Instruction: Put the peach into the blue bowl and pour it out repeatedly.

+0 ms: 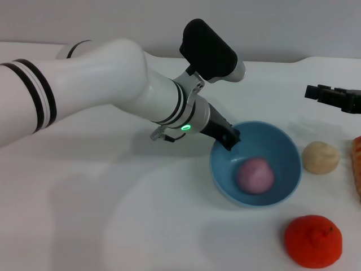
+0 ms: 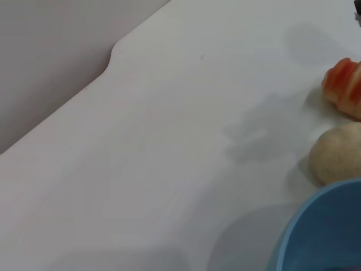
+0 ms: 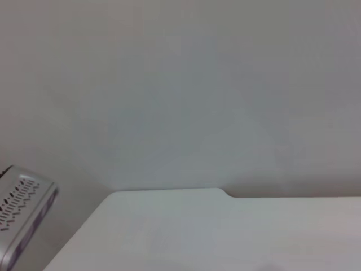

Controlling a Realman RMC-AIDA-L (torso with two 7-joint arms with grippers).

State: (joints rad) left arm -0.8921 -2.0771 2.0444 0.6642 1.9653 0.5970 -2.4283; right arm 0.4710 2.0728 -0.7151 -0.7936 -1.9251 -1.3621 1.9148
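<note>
peach (image 1: 255, 175): sat inside the blue bowl (image 1: 282, 148), on its floor, slightly toward the near side.
blue bowl: stood upright on the white surface (image 1: 113, 214); rim edge also showed in the left wrist view (image 2: 316, 226).
left hand (image 1: 228, 137): black fingers were at the bowl's far-left rim, closed (tips just inside the wall).
right hand (image 1: 333, 97): hung at the right edge, well apart from the bowl; can't tell open or closed.
beige lumpy ball (image 1: 320, 157): just beside the bowl's right.
orange-red fruit (image 1: 313, 241): near front right.
</note>
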